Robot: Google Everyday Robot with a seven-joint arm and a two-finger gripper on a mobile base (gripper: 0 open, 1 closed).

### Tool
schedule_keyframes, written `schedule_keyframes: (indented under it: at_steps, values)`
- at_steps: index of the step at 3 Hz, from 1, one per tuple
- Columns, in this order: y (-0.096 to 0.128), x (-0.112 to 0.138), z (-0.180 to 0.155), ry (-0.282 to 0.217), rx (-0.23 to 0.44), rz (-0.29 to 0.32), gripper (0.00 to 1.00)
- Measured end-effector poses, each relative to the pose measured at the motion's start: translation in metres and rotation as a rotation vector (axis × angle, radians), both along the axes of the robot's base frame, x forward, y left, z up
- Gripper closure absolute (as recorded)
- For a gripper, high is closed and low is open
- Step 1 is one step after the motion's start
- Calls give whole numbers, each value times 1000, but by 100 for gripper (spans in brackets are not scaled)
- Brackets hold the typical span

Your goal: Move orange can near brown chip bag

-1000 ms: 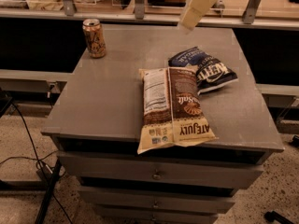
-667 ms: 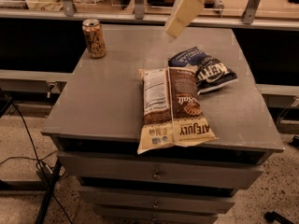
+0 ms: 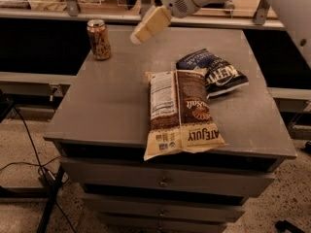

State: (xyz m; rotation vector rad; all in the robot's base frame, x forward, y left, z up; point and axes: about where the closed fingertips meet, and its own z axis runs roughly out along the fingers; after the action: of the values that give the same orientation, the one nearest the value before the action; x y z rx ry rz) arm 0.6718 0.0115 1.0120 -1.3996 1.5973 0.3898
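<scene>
The orange can [image 3: 98, 39] stands upright at the far left corner of the grey table [image 3: 112, 106]. The brown chip bag [image 3: 181, 111] lies flat near the table's front edge, its white label on the left panel. My gripper [image 3: 146, 28] hangs in the air above the far middle of the table, to the right of the can and apart from it. Its cream finger [image 3: 151, 23] points down and to the left. Nothing is in it.
A dark blue Kettle bag [image 3: 216, 72] lies right of the brown bag's far end. The table has drawers below its front edge [image 3: 165, 182]. A shelf rail with posts [image 3: 71, 4] runs behind the table. Cables lie on the floor at left [image 3: 29, 144].
My gripper has moved left and slightly down, from above the table's far right toward the can. The can and both bags have not moved.
</scene>
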Motion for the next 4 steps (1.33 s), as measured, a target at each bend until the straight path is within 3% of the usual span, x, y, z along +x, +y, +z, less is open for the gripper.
schedule_keyframes:
  at_steps: [2, 3, 4]
  values:
    - [63, 95, 11, -123, 249, -122, 0]
    - [83, 139, 19, -130, 374, -185, 0]
    - [104, 161, 13, -39, 449, -191, 0]
